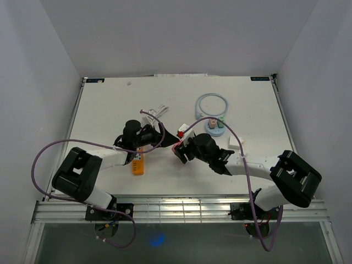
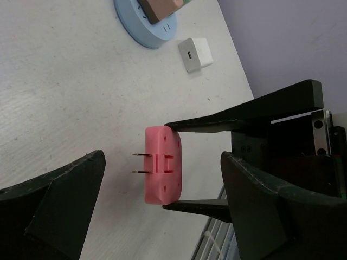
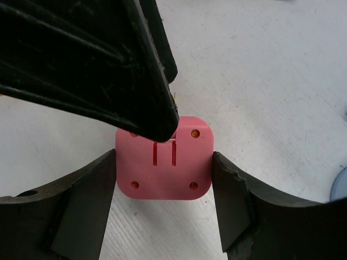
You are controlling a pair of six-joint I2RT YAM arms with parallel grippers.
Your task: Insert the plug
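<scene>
A pink square plug is held off the table between my right gripper's fingers, which are shut on its two sides. Its two metal prongs point left in the left wrist view. My left gripper is wide open, its fingers standing apart on either side of the plug without touching it. One left finger crosses above the plug in the right wrist view. In the top view the plug is at the table's middle. An orange socket strip lies beside the left arm.
A light blue ring and a blue round base with blocks lie at the back right. A white cube adapter sits near them. A white cable bundle lies behind the grippers.
</scene>
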